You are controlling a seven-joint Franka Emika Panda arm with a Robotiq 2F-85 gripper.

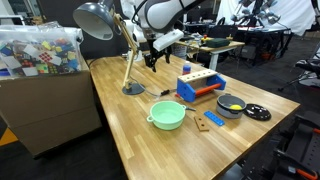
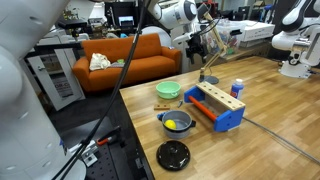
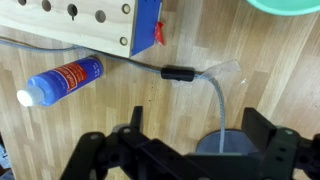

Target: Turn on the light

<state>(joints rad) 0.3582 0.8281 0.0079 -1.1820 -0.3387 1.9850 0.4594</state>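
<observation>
The light is a tall desk lamp with a grey dome shade, a slanted wood arm and a round grey base. It also shows in an exterior view. I see no glow from the shade. My gripper hangs open and empty beside the arm, above the base. In the wrist view the open jaws frame the grey base. The lamp's cord runs from the base to a black inline switch lying on the table.
On the wooden table are a green bowl, a blue and wood peg toy, a blue bottle, a grey pot holding something yellow and a black lid. A box of coloured items stands beside the table.
</observation>
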